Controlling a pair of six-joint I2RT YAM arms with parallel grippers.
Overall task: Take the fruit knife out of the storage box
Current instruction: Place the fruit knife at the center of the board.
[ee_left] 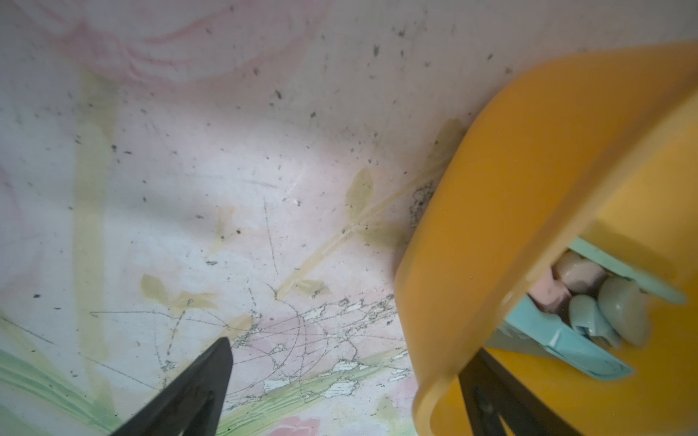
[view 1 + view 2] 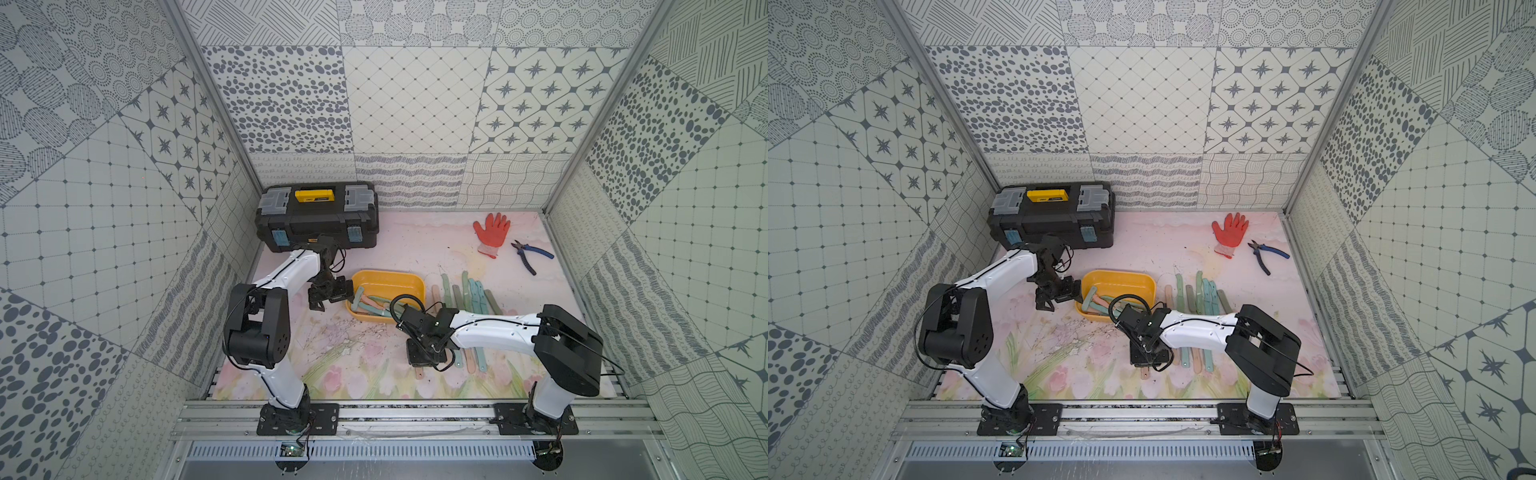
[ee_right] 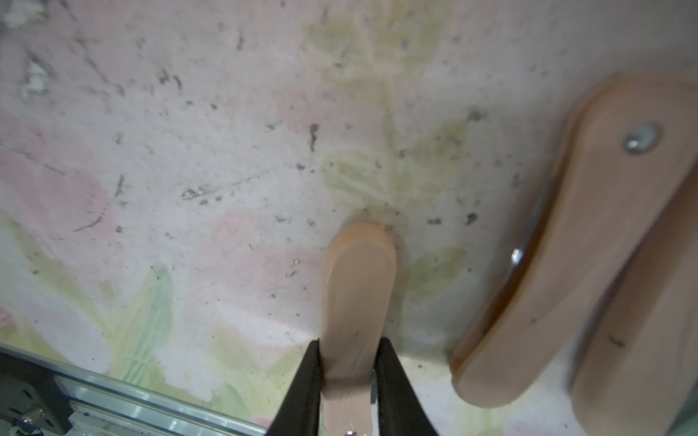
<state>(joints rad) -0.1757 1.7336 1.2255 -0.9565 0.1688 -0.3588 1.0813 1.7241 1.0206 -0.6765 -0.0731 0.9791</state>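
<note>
Yellow plastic, the open storage box (image 2: 390, 284) sits mid-table with at least four folded fruit knives (image 2: 372, 306) inside, so the job looks unfinished. The right gripper (image 3: 349, 345) pinches a tan knife (image 3: 359, 287), its end on the mat (image 2: 374, 232) beside a near row (image 2: 473, 359) of at least three. About seven form the far row (image 2: 465, 291). The left gripper (image 1: 351, 355), spread wide, straddles the box's left wall.

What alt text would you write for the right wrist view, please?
The right gripper is shut on a tan knife, whose rounded end points down at the scuffed floral mat. A second knife of the same colour, with a metal rivet, lies beside it; a metal rail crosses one corner.
</note>
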